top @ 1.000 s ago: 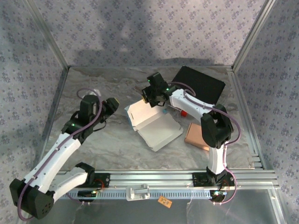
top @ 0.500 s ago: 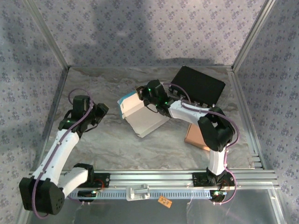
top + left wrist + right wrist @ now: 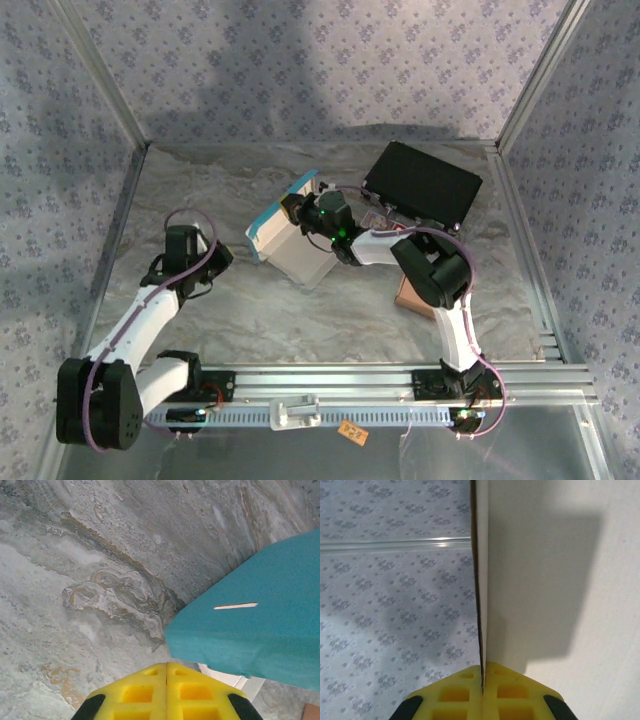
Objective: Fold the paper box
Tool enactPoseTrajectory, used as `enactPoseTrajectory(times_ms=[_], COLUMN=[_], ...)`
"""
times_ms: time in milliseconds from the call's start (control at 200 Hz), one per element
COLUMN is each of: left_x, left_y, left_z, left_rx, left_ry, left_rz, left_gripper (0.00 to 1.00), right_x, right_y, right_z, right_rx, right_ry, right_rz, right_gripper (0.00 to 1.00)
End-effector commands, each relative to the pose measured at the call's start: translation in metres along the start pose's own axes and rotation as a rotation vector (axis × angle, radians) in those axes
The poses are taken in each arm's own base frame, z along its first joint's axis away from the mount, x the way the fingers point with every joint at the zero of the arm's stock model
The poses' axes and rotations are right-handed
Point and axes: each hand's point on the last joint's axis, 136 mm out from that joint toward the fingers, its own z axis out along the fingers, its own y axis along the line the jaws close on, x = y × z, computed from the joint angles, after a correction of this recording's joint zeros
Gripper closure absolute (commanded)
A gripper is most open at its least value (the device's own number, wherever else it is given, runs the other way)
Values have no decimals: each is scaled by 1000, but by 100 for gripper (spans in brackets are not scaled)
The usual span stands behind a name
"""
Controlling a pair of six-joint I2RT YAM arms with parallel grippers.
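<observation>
Right claw (image 3: 482, 676) pinched shut on the thin edge of a white flap of the paper box (image 3: 302, 258). The box is tilted up in the middle of the table (image 3: 250, 310), teal outside facing left. Left claw (image 3: 166, 672) closed, empty, just beside the teal wall; can't tell if touching. Box looks light. Thin card: stiff across panels, bends at creases, crushes easily, likely slides on the table. Best hold: flap edges near a crease, light pinch, other claw steadying the base.
</observation>
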Motion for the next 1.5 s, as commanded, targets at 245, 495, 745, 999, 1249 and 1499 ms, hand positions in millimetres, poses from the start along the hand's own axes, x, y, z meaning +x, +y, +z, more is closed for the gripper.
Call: enactPoseTrajectory(times_ms=[245,495,745,999,1249,1499], left_x=[-4,-11,-11,-8,-11,-12], left_y=[-14,-21,-27,-39,-51,-43], left_z=[-5,9,18,24,26,37], left_rx=[146,110,142,248,298,253], left_ry=[-118,-41,5,80,94,90], left_rz=[210,336,503,534,490,486], left_gripper=[78,64,64,65,64,62], right_x=[17,15,15,10,4,3], right_y=[-31,-26,-33,-33,-28,-21], right_z=[-6,5,19,32,39,44], right_rx=[-22,-3,95,123,138,127], right_ry=[84,100,138,157,163,186], right_rz=[-38,-25,-5,25,67,105], right_gripper=[100,100,100,100,100,100])
